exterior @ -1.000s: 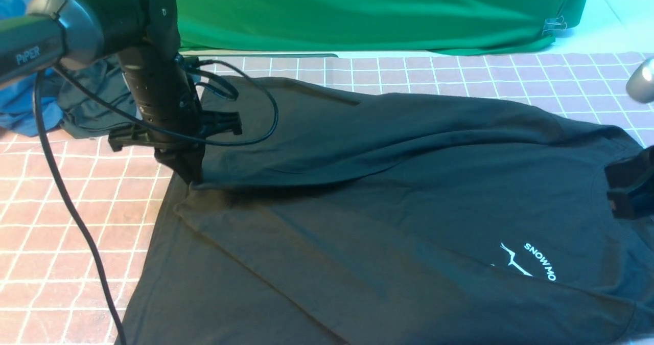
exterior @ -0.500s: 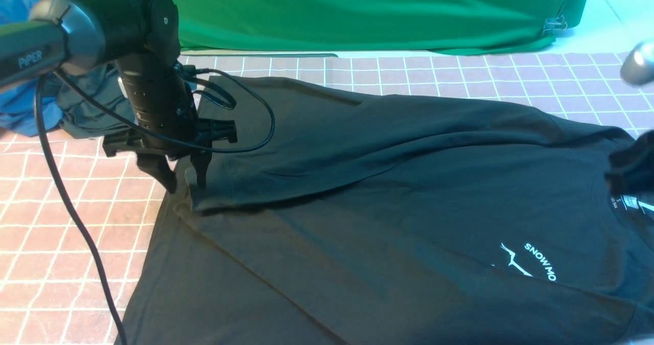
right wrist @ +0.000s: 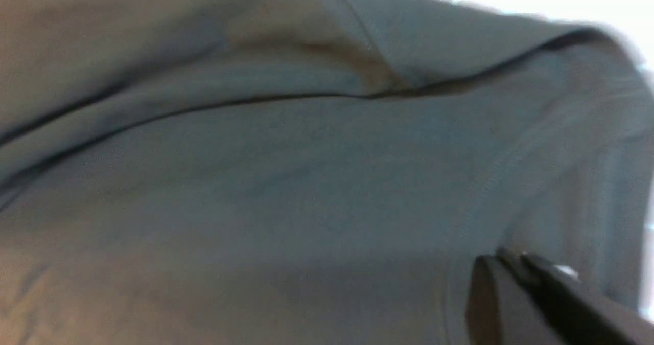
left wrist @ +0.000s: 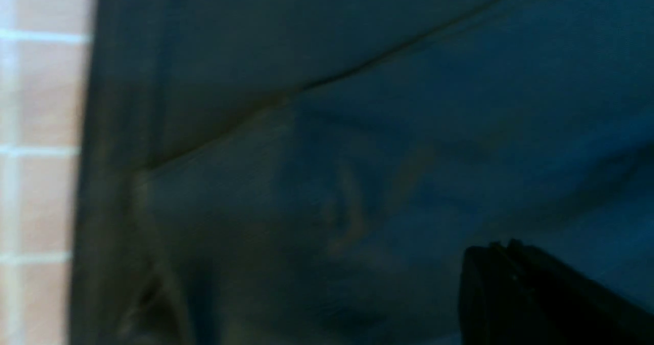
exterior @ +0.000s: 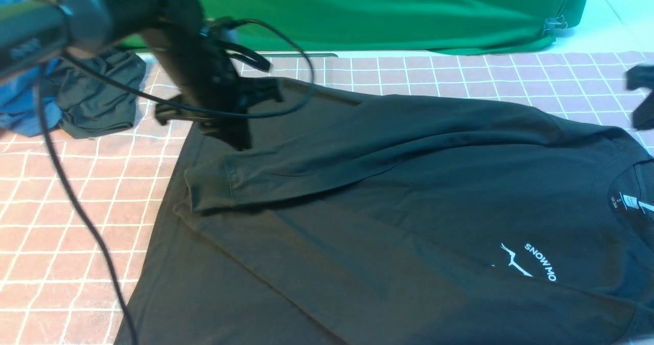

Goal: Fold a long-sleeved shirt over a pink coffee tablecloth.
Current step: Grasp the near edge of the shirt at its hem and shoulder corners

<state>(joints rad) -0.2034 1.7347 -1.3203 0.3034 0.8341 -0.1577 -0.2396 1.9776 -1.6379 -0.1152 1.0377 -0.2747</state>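
Note:
The black long-sleeved shirt [exterior: 388, 191] lies spread on the pink coffee tablecloth [exterior: 30, 222]. Its white print [exterior: 531, 263] and neck label [exterior: 628, 202] are at the right. One sleeve lies folded across the body, with its cuff [exterior: 209, 184] resting loose at the left. My left gripper [exterior: 237, 143] hangs blurred above the shirt, just beyond that cuff; in the left wrist view the left gripper [left wrist: 503, 245] is shut with nothing in it. My right gripper [exterior: 643, 120] is lifted at the right edge, off the shirt. Over the shoulder fabric the right gripper [right wrist: 511, 255] shows its fingers together, empty.
A smaller dark garment [exterior: 97, 99] and a blue garment [exterior: 25, 105] lie bunched at the far left. The green backdrop cloth [exterior: 383, 13] hangs along the back. The left arm's black cable [exterior: 102, 253] trails over the tablecloth at the left.
My left gripper opened, let go of the sleeve cuff, shut again and rose away toward the back. My right gripper moved away from the collar, which uncovered the neck label.

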